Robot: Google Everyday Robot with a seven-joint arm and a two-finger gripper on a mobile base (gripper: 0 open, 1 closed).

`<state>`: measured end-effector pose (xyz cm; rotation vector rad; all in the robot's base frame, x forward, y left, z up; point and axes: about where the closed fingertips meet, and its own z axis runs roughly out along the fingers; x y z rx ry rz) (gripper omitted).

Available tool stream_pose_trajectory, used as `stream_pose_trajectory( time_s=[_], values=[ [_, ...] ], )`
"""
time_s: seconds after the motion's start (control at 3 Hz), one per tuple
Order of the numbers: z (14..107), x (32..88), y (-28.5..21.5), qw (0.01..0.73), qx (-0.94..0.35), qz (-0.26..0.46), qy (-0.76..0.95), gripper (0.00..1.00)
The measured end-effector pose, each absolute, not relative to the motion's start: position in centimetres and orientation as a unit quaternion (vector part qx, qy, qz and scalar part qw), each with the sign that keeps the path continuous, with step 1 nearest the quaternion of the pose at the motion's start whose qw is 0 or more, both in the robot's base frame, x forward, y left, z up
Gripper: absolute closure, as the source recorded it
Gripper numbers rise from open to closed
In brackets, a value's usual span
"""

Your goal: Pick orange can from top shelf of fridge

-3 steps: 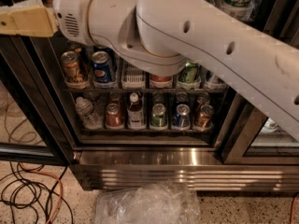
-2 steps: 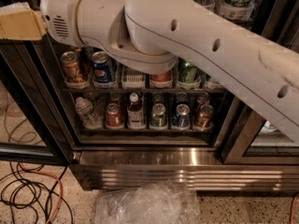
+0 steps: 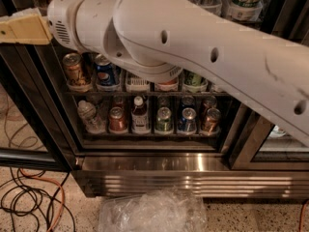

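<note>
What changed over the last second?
The arm swung slightly left across the fridge; the gripper, at the upper left edge, dropped a little. Nothing was gripped or released. The cans, plastic bag and floor cables are unchanged.

1. One dark-framed glass-door drinks fridge (image 3: 154, 178).
2. One white robot arm (image 3: 203, 47) across the top, ending in one tan gripper (image 3: 21, 30) at the far left edge.
3. Lowest rack, front row: four cans, namely a red-brown can (image 3: 117, 120), a green can (image 3: 164, 120), a blue can (image 3: 186, 122) and a coppery can (image 3: 211, 122).
4. Same row: two bottles, a clear plastic bottle (image 3: 89, 117) and a white-capped bottle (image 3: 139, 115).
5. Rack above: at least two whole cans, a gold-brown can (image 3: 75, 70) and a blue cola can (image 3: 106, 72); others are hidden by the arm.
6. One crumpled clear plastic bag (image 3: 152, 211) on the near floor.
</note>
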<state>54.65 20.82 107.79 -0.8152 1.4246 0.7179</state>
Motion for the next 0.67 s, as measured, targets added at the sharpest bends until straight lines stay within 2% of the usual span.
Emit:
stream_pose_trajectory(
  time_s=[0.33, 0.67],
  values=[
    [107.55, 56.31, 18.69, 0.636, -0.335, 0.281, 0.636, 0.00],
    [107.63, 56.26, 18.74, 0.636, -0.335, 0.282, 0.635, 0.00]
  ],
)
